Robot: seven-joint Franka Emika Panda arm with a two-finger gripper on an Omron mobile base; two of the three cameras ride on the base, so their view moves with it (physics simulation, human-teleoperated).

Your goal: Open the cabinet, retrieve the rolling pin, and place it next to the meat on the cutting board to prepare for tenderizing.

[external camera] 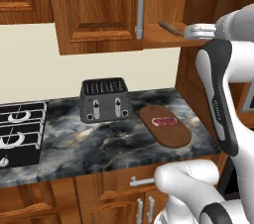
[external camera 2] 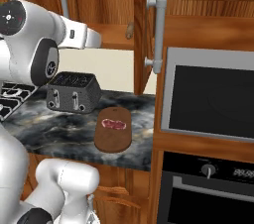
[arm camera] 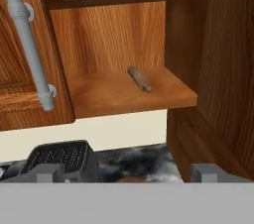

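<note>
The cabinet (external camera: 99,5) has its right door (external camera 2: 149,25) swung open and its left door (arm camera: 20,69) closed. On the bare lower shelf (arm camera: 109,94) lies the rolling pin (arm camera: 140,79), angled, also seen as rolling pin (external camera: 170,28) just left of my hand. My gripper (arm camera: 126,173) is open, level with the shelf front and a short way from the pin, nothing between its fingertips (arm camera: 45,172). Below on the counter, the meat (external camera: 163,121) rests on the cutting board (external camera: 168,136), toward its far end.
A black toaster (external camera: 105,100) stands left of the board on the dark marble counter (external camera: 99,143). The stove (external camera: 20,134) is at the far left. A tall oven unit (external camera 2: 213,99) rises on the right. The open door's bar handle (external camera 2: 159,29) juts out near the arm.
</note>
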